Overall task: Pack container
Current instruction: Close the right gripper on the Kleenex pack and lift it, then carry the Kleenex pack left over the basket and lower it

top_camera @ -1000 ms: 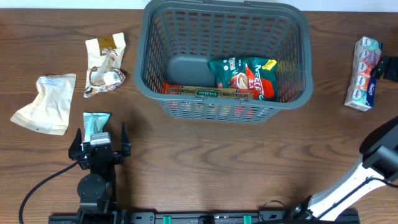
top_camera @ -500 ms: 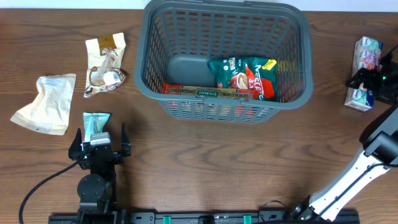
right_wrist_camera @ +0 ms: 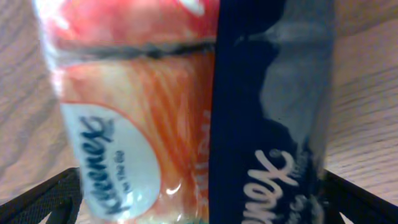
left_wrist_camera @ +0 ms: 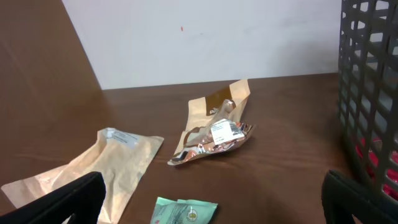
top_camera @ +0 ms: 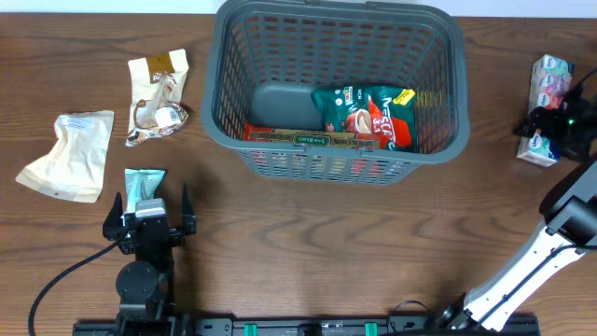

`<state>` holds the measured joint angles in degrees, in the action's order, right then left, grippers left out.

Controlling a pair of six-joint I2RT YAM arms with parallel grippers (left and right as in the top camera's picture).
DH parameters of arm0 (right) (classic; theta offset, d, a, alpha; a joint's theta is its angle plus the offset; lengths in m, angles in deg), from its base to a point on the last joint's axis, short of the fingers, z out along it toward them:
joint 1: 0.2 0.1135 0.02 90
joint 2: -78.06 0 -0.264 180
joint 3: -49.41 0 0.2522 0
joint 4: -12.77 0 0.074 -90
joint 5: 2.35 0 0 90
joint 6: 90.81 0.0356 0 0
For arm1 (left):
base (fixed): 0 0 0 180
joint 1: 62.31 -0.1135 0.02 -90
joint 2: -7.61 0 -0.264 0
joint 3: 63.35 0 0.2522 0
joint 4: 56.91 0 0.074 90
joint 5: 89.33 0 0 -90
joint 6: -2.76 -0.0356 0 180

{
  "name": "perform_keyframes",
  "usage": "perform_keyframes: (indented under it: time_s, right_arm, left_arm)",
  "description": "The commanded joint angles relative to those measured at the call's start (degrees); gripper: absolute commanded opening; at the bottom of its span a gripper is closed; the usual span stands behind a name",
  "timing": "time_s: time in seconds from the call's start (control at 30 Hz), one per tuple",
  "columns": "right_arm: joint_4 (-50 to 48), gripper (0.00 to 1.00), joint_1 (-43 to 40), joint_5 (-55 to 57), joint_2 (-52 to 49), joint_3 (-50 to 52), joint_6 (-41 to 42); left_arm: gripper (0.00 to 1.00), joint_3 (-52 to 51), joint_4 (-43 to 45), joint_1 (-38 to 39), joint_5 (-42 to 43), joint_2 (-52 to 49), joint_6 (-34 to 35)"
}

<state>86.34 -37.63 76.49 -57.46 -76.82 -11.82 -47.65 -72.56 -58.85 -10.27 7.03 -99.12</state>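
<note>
The left arm [top_camera: 140, 280] is black all over, with a round joint housing and a silver-grey block on top of the left gripper [top_camera: 149, 198]. Its 2 fingers [left_wrist_camera: 56, 199] are matte black. A black cable [top_camera: 70, 273] leads off it. The right arm [top_camera: 513, 280] has a white link between black joints. A small green light [top_camera: 570, 119] glows near the right gripper [top_camera: 548, 129].

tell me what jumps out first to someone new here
The big grey container at top centre of the overhead view dominates, with a green and red snack bag inside. At the far right edge, the right hand sits open at a Kleenex tissue pack, which fills its wrist view.
</note>
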Motion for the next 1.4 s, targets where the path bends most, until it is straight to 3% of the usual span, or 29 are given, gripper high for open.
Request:
perform_keyframes:
  time_s: [0.0,0.03,0.07,0.1,0.17,0.77,1.07,1.37]
  right_arm:
    - [-0.81,0.98,-0.13,-0.66,0.13,2.34,-0.87]
    - [-0.9,0.85,-0.13,-0.68,0.13,2.82,-1.44]
    - [-0.87,0.5,-0.15,-0.68,0.13,3.15,-2.14]
    - [-0.83,0.23,-0.15,-0.66,0.13,3.45,-2.36]
    - [-0.66,0.01,-0.15,-0.66,0.13,3.52,-2.36]
    - [2.29,0.01,0.7,-6.21,4.5,3.34,-2.12]
    - [0.66,0.01,2.99,-6.23,20.09,3.3,-0.17]
    - [-1.97,0.01,10.51,-7.5,42.14,3.28,-0.39]
  left_arm:
    - [0.99,-1.7,-1.01,-0.28,-1.07,0.35,-0.31]
    - [0.99,-1.7,-1.01,-0.28,-1.07,0.35,-0.31]
    - [0.99,-1.7,-1.01,-0.28,-1.07,0.35,-0.31]
    - [0.99,-1.7,-1.01,-0.28,-1.07,0.35,-0.31]
    - [0.98,-1.7,-1.01,-0.28,-1.07,0.35,-0.31]
    - [0.99,-1.7,-1.01,-0.28,-1.07,0.35,-0.31]
    - [0.99,-1.7,-1.01,-0.28,-1.07,0.35,-0.31]
    - [0.99,-1.7,-1.01,-0.28,-1.07,0.35,-0.31]
